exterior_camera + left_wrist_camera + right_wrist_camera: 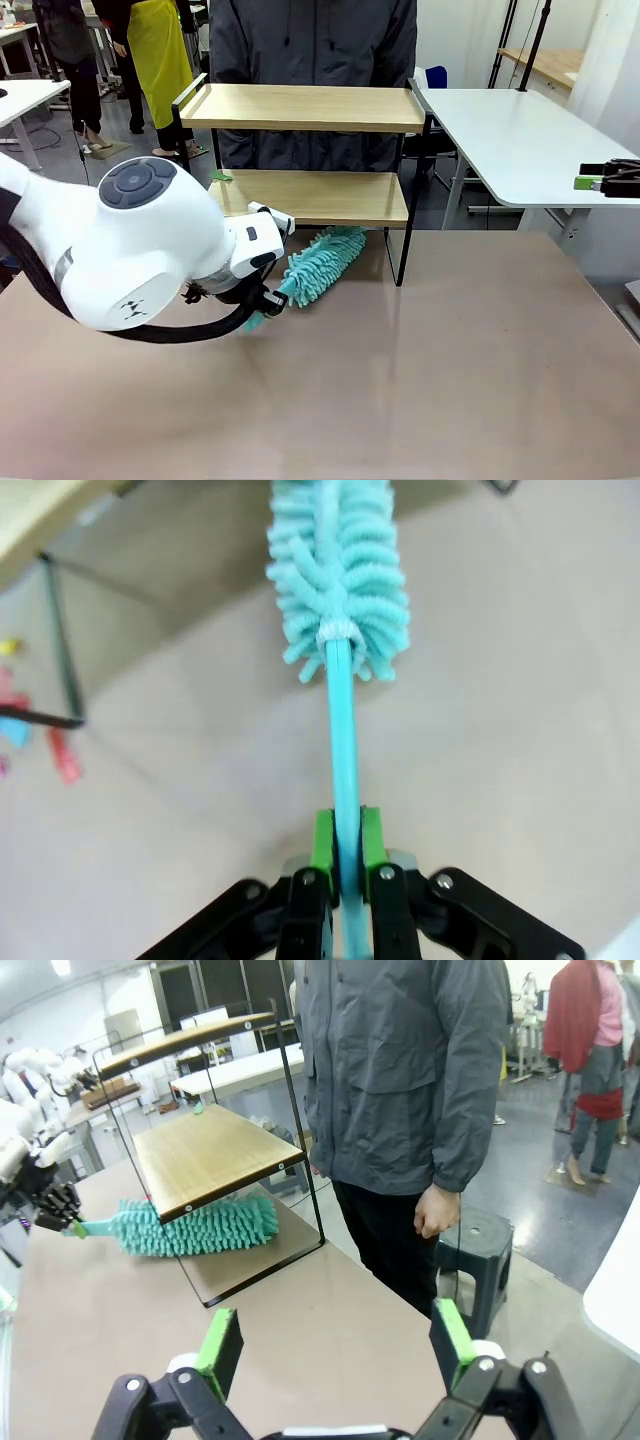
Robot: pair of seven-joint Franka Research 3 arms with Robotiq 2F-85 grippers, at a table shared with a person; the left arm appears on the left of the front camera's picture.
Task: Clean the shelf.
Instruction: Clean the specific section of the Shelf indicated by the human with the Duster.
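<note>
Upright two-tier wooden shelf [300, 107], far side

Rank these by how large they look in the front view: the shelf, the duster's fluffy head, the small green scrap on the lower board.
Largest: shelf.
Then: duster head.
Smallest: green scrap.
The gaps are clear.

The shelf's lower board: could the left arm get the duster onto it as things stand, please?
Probably yes. The left gripper is shut on the duster, whose head lies just under the front edge of the lower board of the shelf. That side is open, so lifting should do.
</note>
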